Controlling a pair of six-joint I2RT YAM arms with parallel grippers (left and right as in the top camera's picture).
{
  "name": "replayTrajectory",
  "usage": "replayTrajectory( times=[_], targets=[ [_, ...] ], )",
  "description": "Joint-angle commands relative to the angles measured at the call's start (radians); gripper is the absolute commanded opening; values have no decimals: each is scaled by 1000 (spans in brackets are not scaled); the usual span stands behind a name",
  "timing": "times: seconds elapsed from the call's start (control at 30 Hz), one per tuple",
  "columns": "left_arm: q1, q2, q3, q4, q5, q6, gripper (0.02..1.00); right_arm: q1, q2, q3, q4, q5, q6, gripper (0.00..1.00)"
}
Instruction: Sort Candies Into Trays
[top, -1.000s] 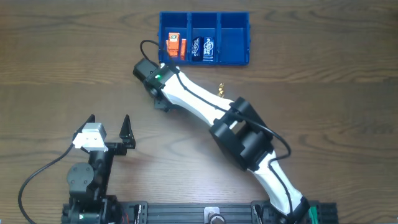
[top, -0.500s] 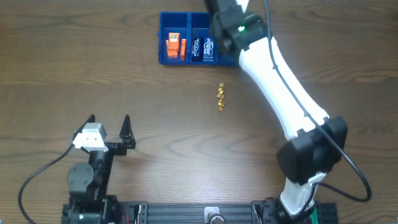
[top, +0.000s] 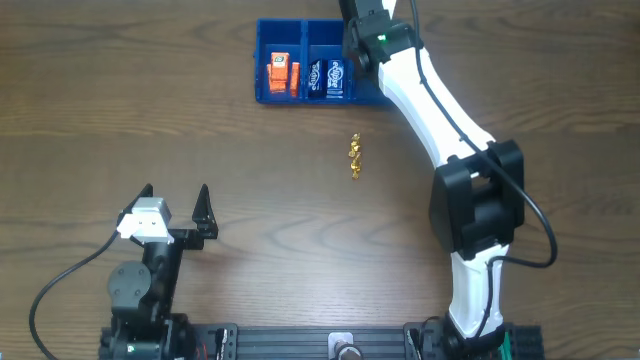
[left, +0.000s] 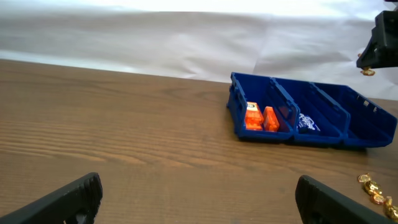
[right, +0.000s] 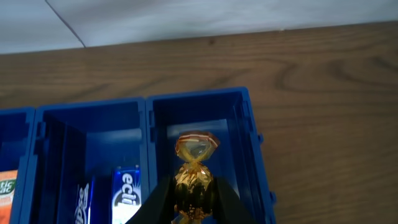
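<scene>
A blue three-compartment tray stands at the table's far edge. Orange candies lie in its left bin and blue-wrapped candies in the middle one. My right gripper is shut on a gold-wrapped candy and hangs above the tray's right compartment. In the left wrist view the right gripper hovers over the tray with the gold candy below it. A few more gold candies lie mid-table. My left gripper is open near the front left, with nothing in it.
The right arm stretches diagonally from the front right up to the tray. A white sheet covers the wall behind the table. Bare wooden tabletop spreads to the left of the tray.
The right arm swung from the table's left-middle, below the tray, up and right to above the tray's right end. The left arm has not moved.
</scene>
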Motion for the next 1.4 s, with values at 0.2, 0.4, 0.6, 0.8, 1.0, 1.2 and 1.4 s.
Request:
replayTrajectory(
  times=[0.2, 0.4, 0.6, 0.8, 1.0, 1.2, 1.4],
  targets=[
    [6, -7, -16, -38, 27, 14, 998, -5, 30, -2, 21, 12, -14, 119],
    [6, -7, -16, -38, 27, 14, 996, -5, 31, -2, 17, 12, -14, 621],
    [6, -7, -16, -38, 27, 14, 998, -2, 31, -2, -9, 12, -14, 766],
    [6, -7, -16, -38, 27, 14, 996, 43, -7, 0, -183, 10, 59, 768],
    [6, -7, -16, -38, 27, 14, 998, 129, -66, 0, -483, -114, 201, 790],
    [6, -7, -16, -38, 27, 14, 998, 188, -66, -92, -585, -188, 242, 792],
    [6, -7, -16, -38, 27, 14, 998, 190, -66, -267, -493, -230, 248, 787]
  ],
)
